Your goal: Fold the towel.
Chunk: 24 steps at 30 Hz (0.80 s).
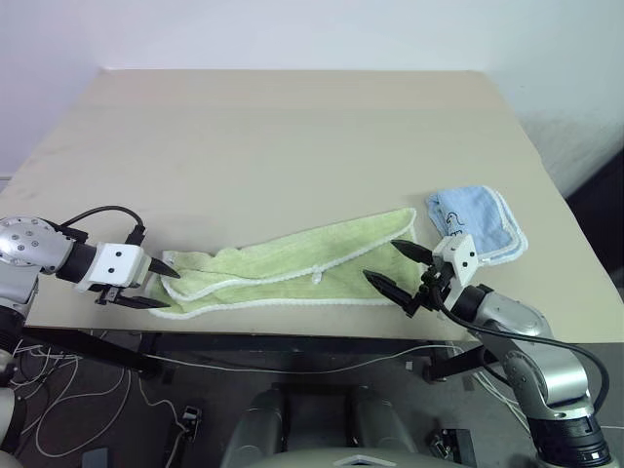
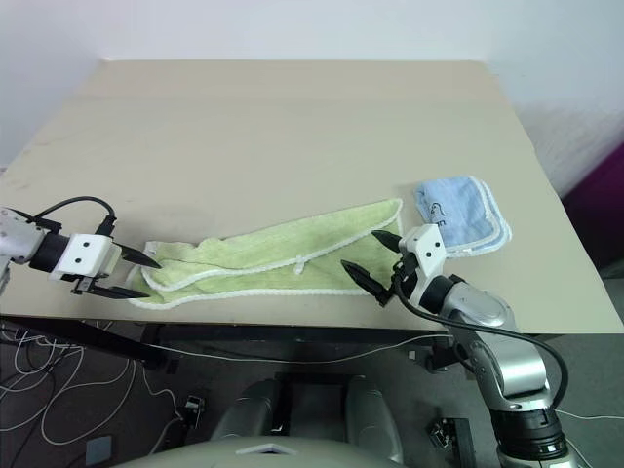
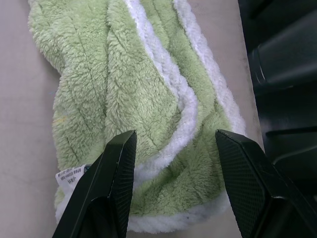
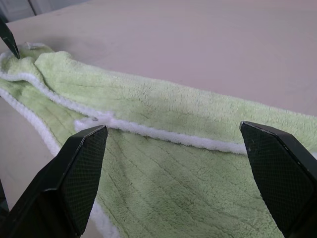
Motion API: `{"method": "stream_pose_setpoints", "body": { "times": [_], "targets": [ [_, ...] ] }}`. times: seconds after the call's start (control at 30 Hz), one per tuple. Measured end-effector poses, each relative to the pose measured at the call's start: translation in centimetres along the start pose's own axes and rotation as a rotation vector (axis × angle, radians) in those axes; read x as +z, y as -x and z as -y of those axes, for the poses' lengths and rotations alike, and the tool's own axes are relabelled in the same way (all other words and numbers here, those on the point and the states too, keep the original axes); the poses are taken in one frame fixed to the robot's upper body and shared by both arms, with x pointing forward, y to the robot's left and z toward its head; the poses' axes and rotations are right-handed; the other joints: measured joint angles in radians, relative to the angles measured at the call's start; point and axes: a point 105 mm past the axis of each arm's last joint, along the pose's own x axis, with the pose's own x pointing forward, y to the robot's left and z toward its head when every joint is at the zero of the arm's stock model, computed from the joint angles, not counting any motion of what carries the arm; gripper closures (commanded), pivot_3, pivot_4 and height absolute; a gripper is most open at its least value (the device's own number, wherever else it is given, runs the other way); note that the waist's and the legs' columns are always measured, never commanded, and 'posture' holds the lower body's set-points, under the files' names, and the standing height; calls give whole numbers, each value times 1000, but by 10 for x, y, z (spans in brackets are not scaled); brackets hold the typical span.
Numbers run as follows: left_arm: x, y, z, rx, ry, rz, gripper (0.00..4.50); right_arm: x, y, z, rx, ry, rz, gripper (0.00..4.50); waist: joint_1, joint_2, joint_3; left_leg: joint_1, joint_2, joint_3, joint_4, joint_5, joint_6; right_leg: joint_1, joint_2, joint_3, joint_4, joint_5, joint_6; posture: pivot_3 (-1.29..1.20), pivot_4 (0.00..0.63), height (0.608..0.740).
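Towel: the light yellow-green terry towel lies in a long, loosely bunched strip along the near edge of the worktop, white edging showing along its folds.
Left gripper: at the towel's left end, fingers parted about halfway with the tips straddling that end, holding nothing.
Right gripper: at the towel's right end, fingers spread wide and empty.
Left wrist view: a small white printed tag at the towel's end, beside one finger.
Right wrist view: a white loop on the edging.
Blue towel: folded, just right of the green one.
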Motion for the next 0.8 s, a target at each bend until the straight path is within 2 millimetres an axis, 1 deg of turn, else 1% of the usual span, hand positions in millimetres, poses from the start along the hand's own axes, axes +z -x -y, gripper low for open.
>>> {"method": "stream_pose_setpoints", "body": {
  "times": [0.1,0.2,0.33,0.4,0.57,0.63,0.7,0.8],
  "targets": [
    [1,-5,-3,5,-30,10,1843,0,0,0,5,1,1,0,1,0,0,0,0,0,0,0,0,0,0,0,0,0,0,0,150,740],
    [-1,-11,-2,-3,-52,9,2427,2,-1,0,5,5,3,0,0,0,0,0,0,0,0,0,0,0,0,0,0,0,0,0,150,740],
    [-1,-11,-4,5,-63,12,3705,2,0,2,5,12,-3,0,-1,0,0,0,0,0,0,0,0,0,0,0,0,0,0,0,150,740],
    [-1,-10,-6,14,-60,15,4414,4,0,3,5,20,-2,0,0,0,0,0,0,0,0,0,0,0,0,0,0,0,0,0,150,740],
    [2,-11,-11,29,-72,31,4465,7,1,5,23,48,-14,0,0,0,0,0,0,0,0,0,0,0,0,0,0,0,0,0,150,740],
    [3,-10,-12,41,-72,48,4465,6,2,9,29,70,-38,0,0,0,0,0,0,0,0,0,0,0,0,0,0,0,0,0,150,740],
    [3,-10,-13,49,-60,56,4465,5,3,20,18,110,-66,0,0,0,0,0,0,0,1,0,0,0,0,0,0,0,0,0,150,740],
    [3,-5,-16,81,-12,73,4465,9,6,50,-49,261,-130,0,-1,0,0,0,0,0,1,0,0,0,0,0,1,0,0,0,150,740]
  ]
}}
